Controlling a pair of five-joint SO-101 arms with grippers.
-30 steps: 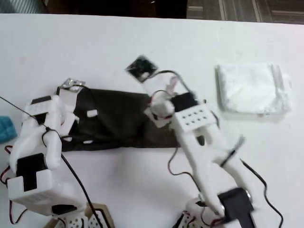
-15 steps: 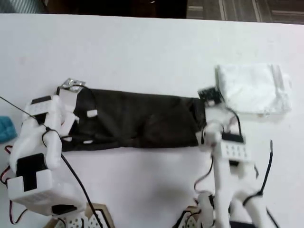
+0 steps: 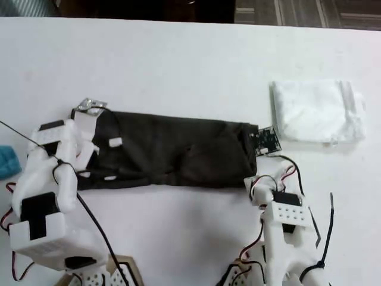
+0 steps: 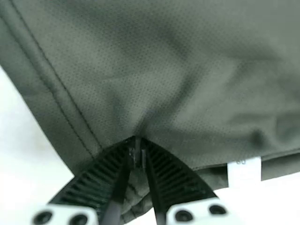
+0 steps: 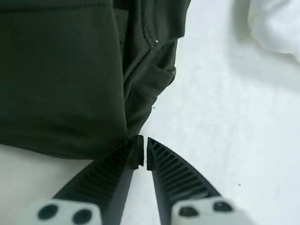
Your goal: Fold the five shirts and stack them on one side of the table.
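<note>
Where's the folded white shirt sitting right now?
In the high view the white shirt lies on the right side of the table, just past the right end of the dark shirt and slightly farther back.

Dark shirt (image 3: 172, 152) left end hidden under left arm (image 3: 47, 179). Teal thing (image 3: 7, 161) cut by edge, unidentifiable. White shirt (image 5: 276, 23) cut by edge in right wrist view. Right gripper (image 5: 142, 149) at dark hem; whether pinching cloth unclear. Tag (image 4: 243, 168) print unreadable.

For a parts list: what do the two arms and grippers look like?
The left arm and right arm are blocky white shells with black motor blocks, trailing thin black and red wires. The left gripper and right gripper each have two black ribbed, tapering fingers on a white base.
</note>
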